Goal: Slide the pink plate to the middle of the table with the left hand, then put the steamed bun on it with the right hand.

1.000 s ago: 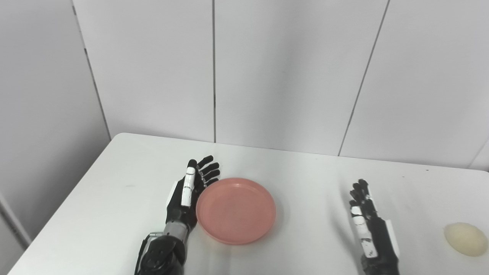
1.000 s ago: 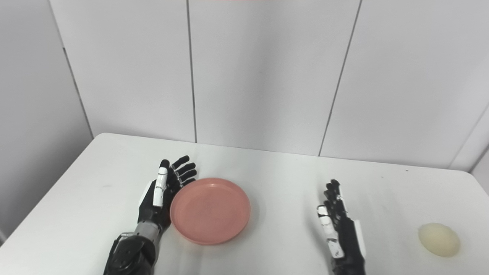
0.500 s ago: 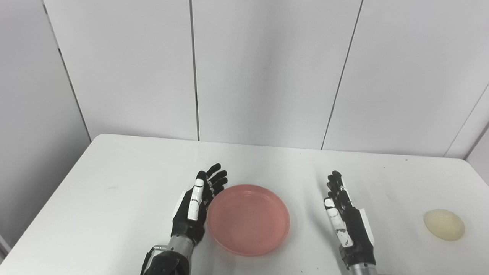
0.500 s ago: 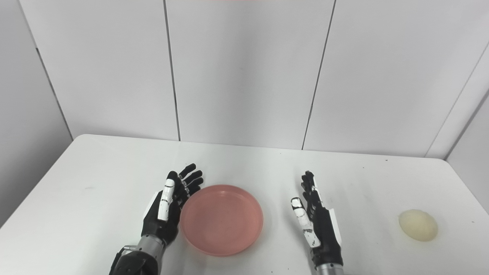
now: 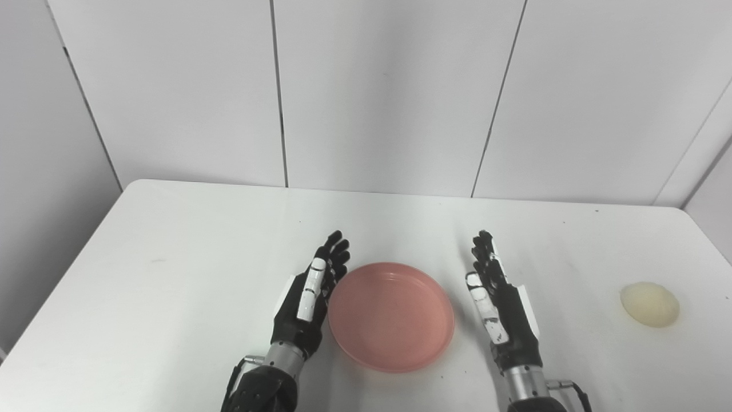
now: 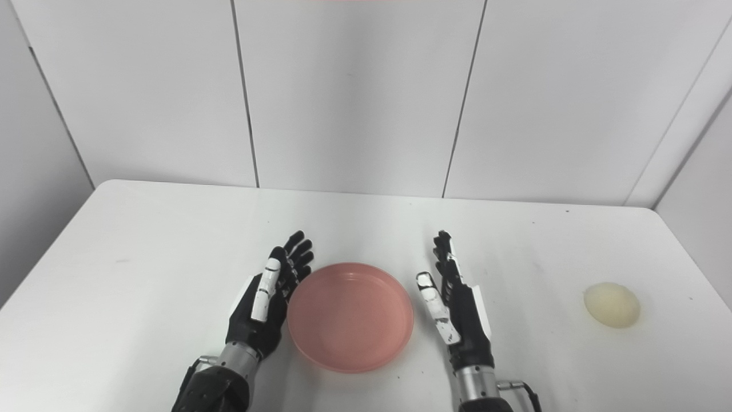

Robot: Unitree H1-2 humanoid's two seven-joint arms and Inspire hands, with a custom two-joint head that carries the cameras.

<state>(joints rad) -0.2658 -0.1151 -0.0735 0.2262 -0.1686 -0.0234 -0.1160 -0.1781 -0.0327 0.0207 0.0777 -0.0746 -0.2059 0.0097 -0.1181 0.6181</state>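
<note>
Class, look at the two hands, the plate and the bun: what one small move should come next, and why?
Probably the right hand should swing out toward the bun. The pink plate already sits about mid-table beside the open left hand, and the bun lies untouched far off, near the table's right edge.

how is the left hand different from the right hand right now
The left hand lies against the left rim of the pink plate; the right hand stands beside the right rim with a small gap. The left hand leans toward the plate, and so does the right one. The steamed bun lies far nearer the right hand. Both are open, fingers extended, holding nothing.
</note>
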